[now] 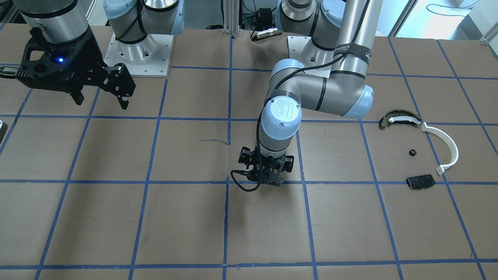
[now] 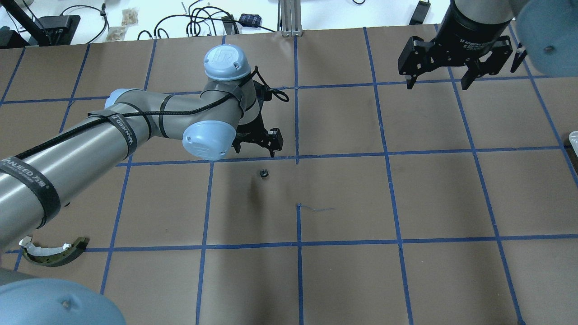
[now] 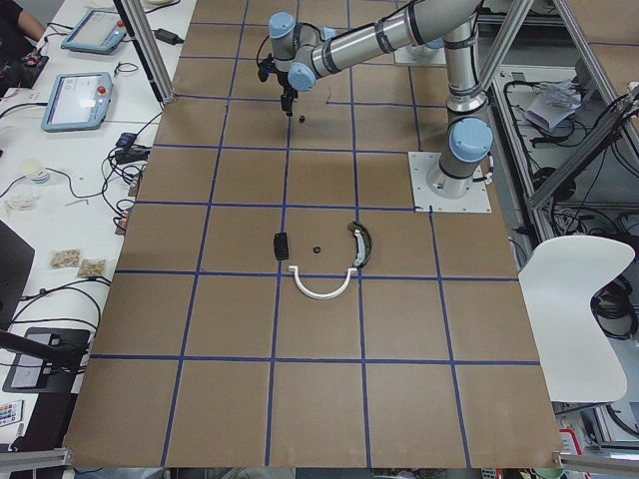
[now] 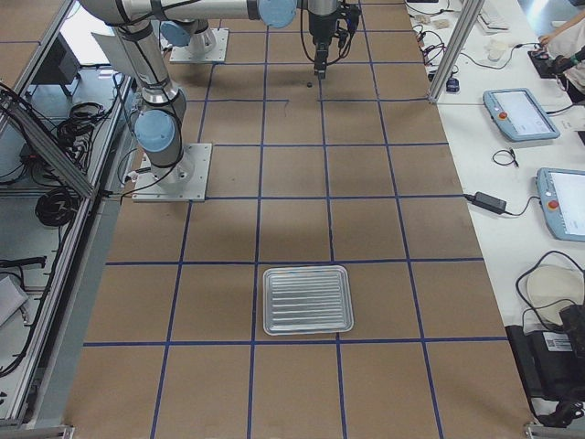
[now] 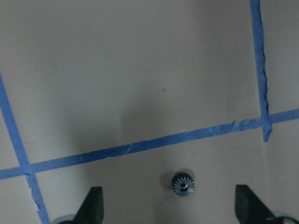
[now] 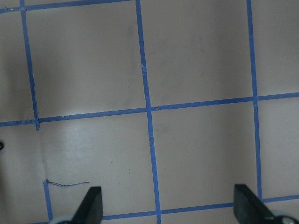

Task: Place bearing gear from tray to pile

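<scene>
Bearing gear (image 5: 182, 183) lies on the table under my left gripper (image 5: 168, 195), between its wide-open jaws. It is probably light, rigid metal. I would pinch across the toothed rim. Right gripper (image 2: 437, 80): jaws wide, empty.

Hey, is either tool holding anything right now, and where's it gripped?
Nothing. The left tool is open above the gear on the table; the right tool is open and empty.

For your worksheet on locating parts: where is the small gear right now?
In the overhead view the gear lies on the table, left of centre, under the open left gripper, beside a blue tape line.
</scene>
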You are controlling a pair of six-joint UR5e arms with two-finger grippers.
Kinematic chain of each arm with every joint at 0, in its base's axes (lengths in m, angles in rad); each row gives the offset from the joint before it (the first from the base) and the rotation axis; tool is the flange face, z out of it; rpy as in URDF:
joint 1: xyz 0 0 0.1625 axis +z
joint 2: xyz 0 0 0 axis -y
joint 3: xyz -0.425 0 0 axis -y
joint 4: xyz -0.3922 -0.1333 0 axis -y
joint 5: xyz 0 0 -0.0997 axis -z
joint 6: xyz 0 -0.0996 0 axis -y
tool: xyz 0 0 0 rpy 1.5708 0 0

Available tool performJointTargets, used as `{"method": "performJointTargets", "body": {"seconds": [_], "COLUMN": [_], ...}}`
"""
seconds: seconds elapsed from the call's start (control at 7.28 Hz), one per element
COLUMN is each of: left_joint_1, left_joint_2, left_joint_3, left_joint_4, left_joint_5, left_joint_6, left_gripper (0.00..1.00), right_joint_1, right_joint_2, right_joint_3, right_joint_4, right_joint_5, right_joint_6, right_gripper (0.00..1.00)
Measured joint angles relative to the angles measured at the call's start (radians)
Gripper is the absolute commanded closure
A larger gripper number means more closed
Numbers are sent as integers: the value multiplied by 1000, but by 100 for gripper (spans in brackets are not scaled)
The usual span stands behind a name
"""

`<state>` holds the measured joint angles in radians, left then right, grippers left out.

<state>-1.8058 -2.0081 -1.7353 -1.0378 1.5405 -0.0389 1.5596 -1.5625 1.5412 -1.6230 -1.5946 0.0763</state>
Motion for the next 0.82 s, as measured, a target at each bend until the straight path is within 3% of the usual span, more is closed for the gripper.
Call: {"method": "performJointTargets", "body": {"seconds": [0.69,0.82], "left_joint_1": [-8,-9], "left_joint_2": [-67,-75], "left_joint_3": [-6,-6], "left_joint_4": [0,-3], "left_joint_5": [-4,-5], "left_joint_6": [1,0], "left_gripper": [17,26], "right_joint_1": [-2,-2], "right_joint_2": [4,2], "right_joint_3": [15,16], "right_joint_4": [0,5], "right_joint_5": [17,27], "right_joint_6": [-5,-9], "right_gripper": [0,0]}}
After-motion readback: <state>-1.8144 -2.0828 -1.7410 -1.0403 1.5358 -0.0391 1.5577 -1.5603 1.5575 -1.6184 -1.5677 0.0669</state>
